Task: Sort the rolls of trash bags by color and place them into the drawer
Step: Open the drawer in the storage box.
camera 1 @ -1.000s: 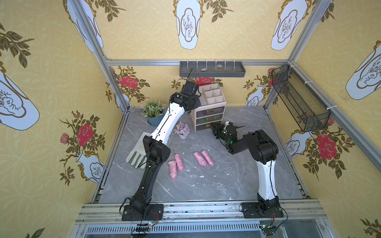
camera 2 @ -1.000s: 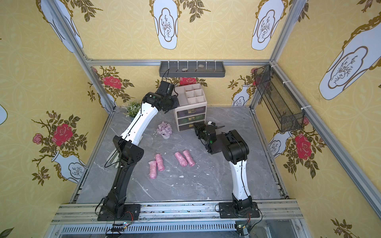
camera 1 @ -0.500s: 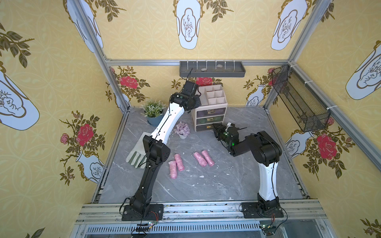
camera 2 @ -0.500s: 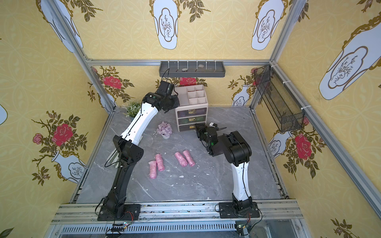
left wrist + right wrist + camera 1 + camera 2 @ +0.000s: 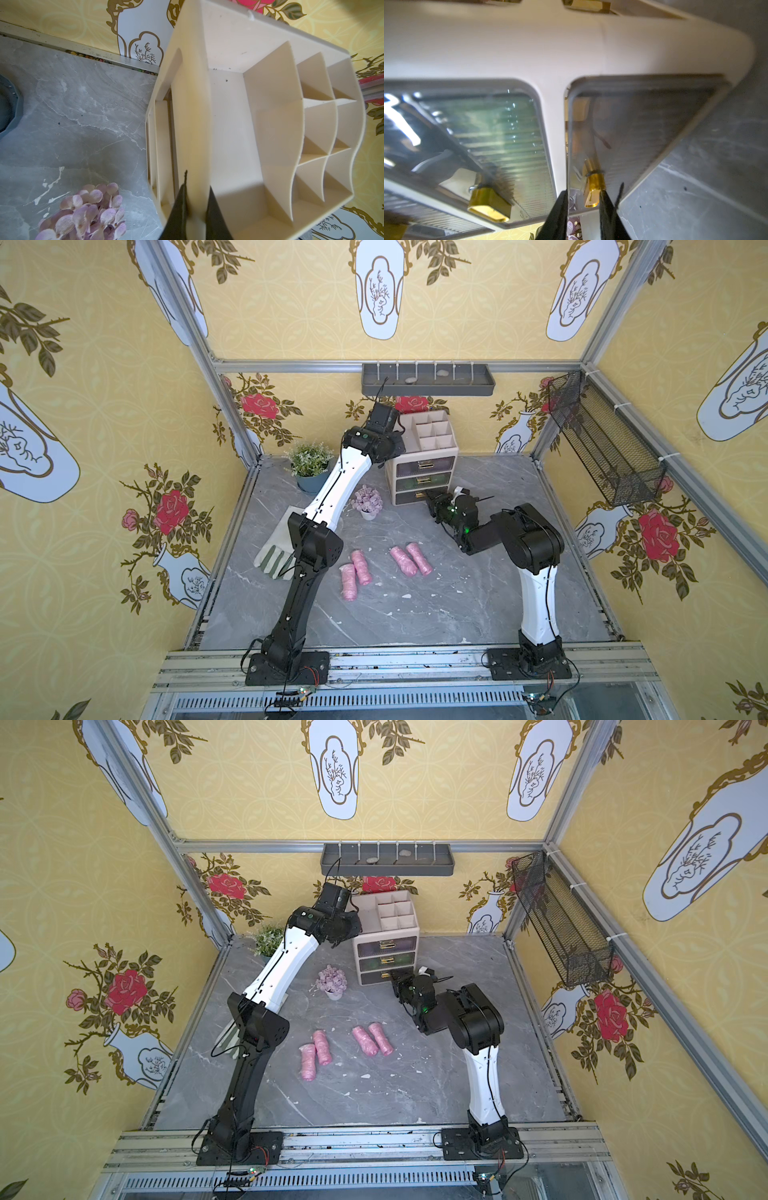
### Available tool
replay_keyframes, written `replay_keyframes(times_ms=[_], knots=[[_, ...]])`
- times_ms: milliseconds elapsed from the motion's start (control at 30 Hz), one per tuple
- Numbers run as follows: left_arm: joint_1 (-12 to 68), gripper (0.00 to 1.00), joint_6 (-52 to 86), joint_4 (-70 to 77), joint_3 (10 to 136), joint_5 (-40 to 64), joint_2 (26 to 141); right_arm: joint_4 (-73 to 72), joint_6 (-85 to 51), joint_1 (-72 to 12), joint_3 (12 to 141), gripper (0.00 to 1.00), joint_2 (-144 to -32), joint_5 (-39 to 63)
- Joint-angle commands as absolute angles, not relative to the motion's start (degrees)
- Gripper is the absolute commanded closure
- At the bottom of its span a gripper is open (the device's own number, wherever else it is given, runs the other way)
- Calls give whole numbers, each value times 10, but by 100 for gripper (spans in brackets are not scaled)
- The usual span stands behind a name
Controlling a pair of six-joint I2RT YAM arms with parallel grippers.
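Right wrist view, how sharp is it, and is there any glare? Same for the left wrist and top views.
Right wrist view: cream plastic drawer cabinet blurred up close, white glare streaks on the ribbed clear drawer front, nearest small gold handle sharper. Left wrist view: the curved edges of the cabinet's top dividers show clearly. Both top views: evenly lit, sharp.

No readable text, label, brand, number or sign shows.

Pink rolls [image 5: 360, 567] before drawer unit [image 5: 422, 472]
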State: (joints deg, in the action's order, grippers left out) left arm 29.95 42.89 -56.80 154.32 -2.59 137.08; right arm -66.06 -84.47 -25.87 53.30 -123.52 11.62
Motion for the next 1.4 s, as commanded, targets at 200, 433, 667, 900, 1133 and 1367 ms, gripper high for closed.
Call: replay_keyframes(times_ms=[200, 433, 667, 900, 1133, 1367], knots=[[299, 95, 438, -623, 1537, 0, 1379, -664, -853, -261, 546, 77, -1244, 110], [297, 95, 438, -622, 1535, 2, 1379, -652, -855, -261, 532, 68, -1232, 105], [297, 95, 438, -623, 1534, 4, 1377, -650, -854, -261, 558, 68, -1245, 104], [297, 95, 436, -623, 1533, 4, 1377, -643, -859, -260, 570, 72, -1257, 96], [297, 95, 434, -625, 1532, 6, 1376, -658, -864, -257, 577, 78, -1271, 91], [297, 95, 434, -627, 1533, 8, 1375, -694, -868, -251, 581, 86, -1283, 89]])
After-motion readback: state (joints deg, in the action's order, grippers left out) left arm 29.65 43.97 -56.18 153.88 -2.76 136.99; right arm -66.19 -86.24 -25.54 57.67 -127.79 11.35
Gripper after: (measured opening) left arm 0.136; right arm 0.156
